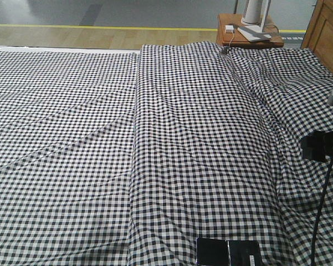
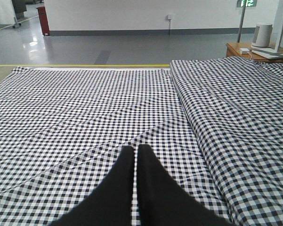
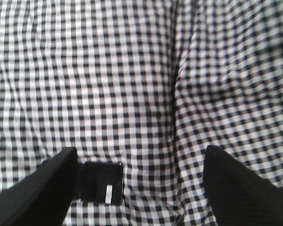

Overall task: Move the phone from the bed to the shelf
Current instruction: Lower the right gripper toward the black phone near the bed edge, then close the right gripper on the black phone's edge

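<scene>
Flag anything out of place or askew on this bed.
The phone lies opened flat on the bed, nearest the front camera, and is the only stray item. A long raised fold runs down the middle and wrinkles bunch toward the right, so it looks untidy. Nothing looks spilled or damaged.

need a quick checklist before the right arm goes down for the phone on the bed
1. phone flat on the bed, nothing on it: ok
2. right end effector open: ok
3. phone centred between its fingers: not ok, it sits off to one side, beside one finger
4. left end effector shut and empty: ok
5. path to the shelf: cannot tell, though one is in view at the far right end of the bed
</scene>
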Available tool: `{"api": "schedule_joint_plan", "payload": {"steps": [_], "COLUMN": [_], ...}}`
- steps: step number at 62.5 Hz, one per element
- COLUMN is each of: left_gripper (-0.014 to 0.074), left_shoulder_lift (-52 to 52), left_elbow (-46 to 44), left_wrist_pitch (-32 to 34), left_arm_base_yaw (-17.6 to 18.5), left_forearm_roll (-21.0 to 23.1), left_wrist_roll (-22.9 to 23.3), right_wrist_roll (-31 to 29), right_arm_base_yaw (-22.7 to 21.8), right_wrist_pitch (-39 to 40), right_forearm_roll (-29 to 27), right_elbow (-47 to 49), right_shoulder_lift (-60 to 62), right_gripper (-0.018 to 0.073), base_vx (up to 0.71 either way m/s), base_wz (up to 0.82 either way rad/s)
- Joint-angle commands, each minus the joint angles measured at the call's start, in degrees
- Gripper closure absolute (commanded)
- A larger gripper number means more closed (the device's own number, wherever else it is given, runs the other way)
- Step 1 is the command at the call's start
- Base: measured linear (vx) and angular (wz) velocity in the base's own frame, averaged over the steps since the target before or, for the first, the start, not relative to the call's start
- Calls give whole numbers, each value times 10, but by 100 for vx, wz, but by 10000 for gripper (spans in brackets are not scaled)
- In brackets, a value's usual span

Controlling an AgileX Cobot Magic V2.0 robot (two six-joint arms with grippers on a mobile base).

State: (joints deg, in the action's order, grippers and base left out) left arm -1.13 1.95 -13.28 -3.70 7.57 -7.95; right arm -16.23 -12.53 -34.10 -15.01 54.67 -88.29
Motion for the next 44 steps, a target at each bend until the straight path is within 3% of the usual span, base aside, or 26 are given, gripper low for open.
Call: {"api": "schedule_joint_plan", "payload": {"steps": [1, 18, 44], "left_gripper": [596, 596, 596], "left_shoulder_lift": [-4, -4, -4], "left_elbow": [1, 1, 1], "left_wrist_pitch": [42, 42, 42], "left_arm_base_yaw": [-1, -1, -1], "left_forearm_roll": [4, 4, 4], "left_wrist_roll": [2, 2, 2], "right_wrist_roll": [-89, -270, -435], "right_arm_base_yaw": [-31, -103, -108], "right_wrist_pitch": [4, -61, -99], "right_forearm_roll": [-75, -240, -334], "right_elbow": [17, 17, 17], "right_shoulder_lift": [-14, -124, -300], "right_gripper": [41, 41, 41], "base_vx": [0, 0, 0], "base_wz": [0, 0, 0]}}
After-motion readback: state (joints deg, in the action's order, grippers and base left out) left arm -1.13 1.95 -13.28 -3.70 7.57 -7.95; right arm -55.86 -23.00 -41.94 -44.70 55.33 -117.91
